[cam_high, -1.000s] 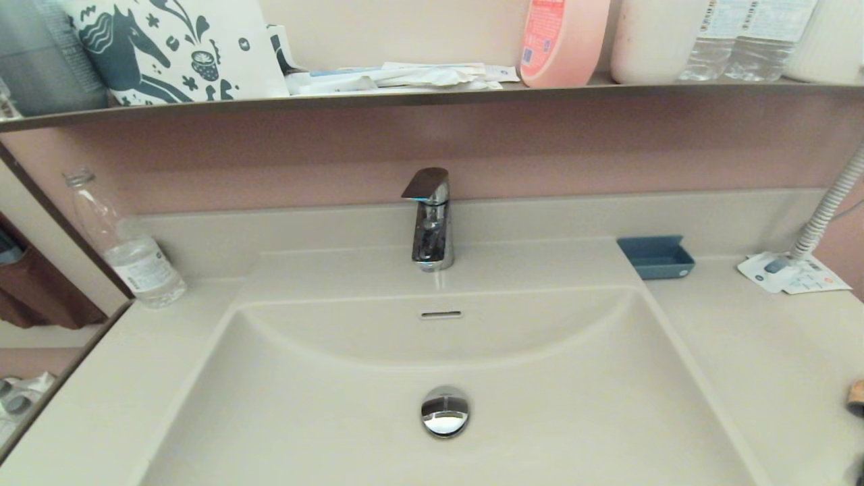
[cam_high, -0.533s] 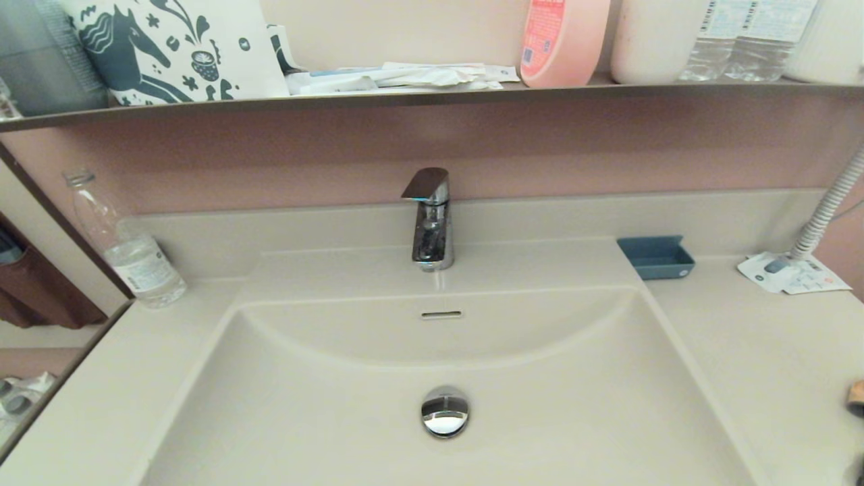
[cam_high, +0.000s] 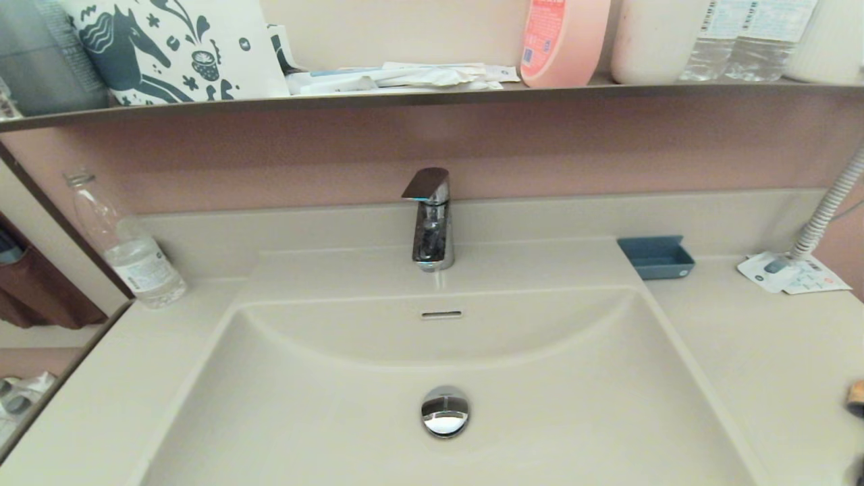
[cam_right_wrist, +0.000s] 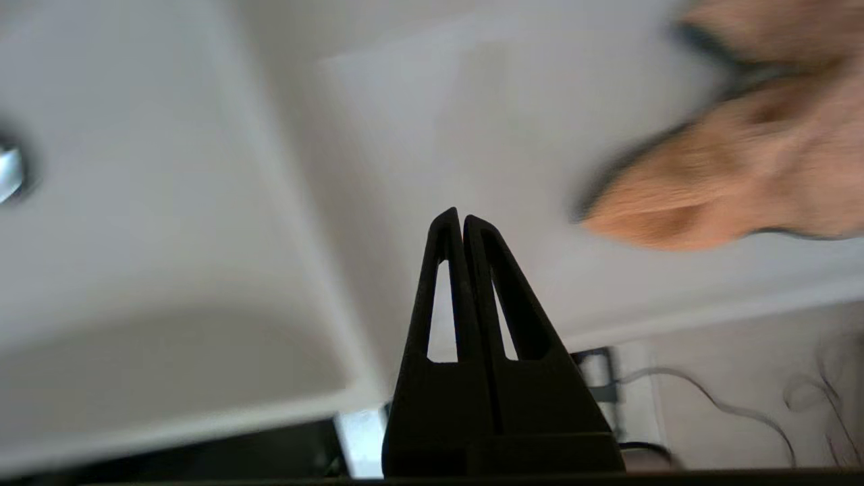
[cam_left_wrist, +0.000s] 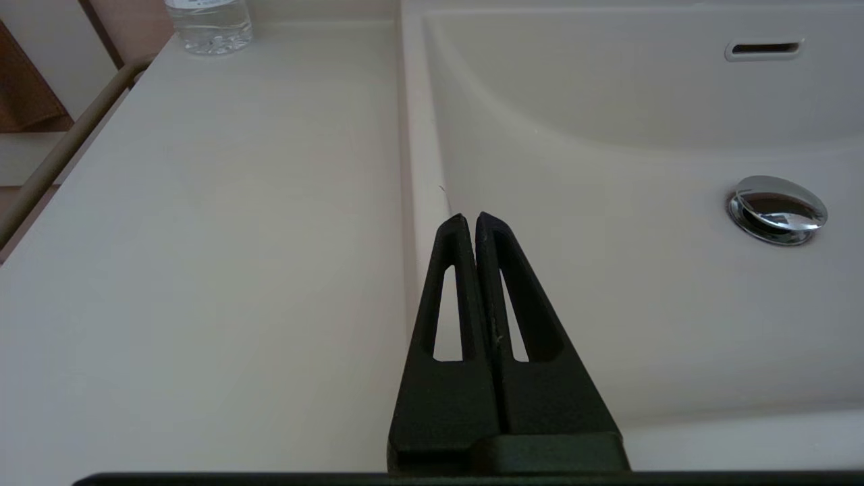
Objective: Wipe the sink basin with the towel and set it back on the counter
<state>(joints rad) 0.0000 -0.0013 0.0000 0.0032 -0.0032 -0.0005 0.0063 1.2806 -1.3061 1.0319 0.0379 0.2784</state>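
The beige sink basin (cam_high: 378, 405) fills the middle of the head view, with its slot overflow (cam_high: 441, 314) and chrome drain plug (cam_high: 445, 412). The tan towel (cam_right_wrist: 742, 169) lies on the counter (cam_right_wrist: 486, 121) to the right of the basin; only a sliver of the towel (cam_high: 856, 397) shows at the head view's right edge. My right gripper (cam_right_wrist: 458, 217) is shut and empty, above the counter's front part between basin and towel. My left gripper (cam_left_wrist: 470, 218) is shut and empty, over the basin's left rim (cam_left_wrist: 418, 169). Neither gripper shows in the head view.
A chrome faucet (cam_high: 430, 219) stands behind the basin. A clear water bottle (cam_high: 128, 246) is at the back left, a blue soap dish (cam_high: 656, 256) and white packets (cam_high: 790, 273) at the back right. A dark-edged shelf (cam_high: 432, 98) carries bottles and a printed bag.
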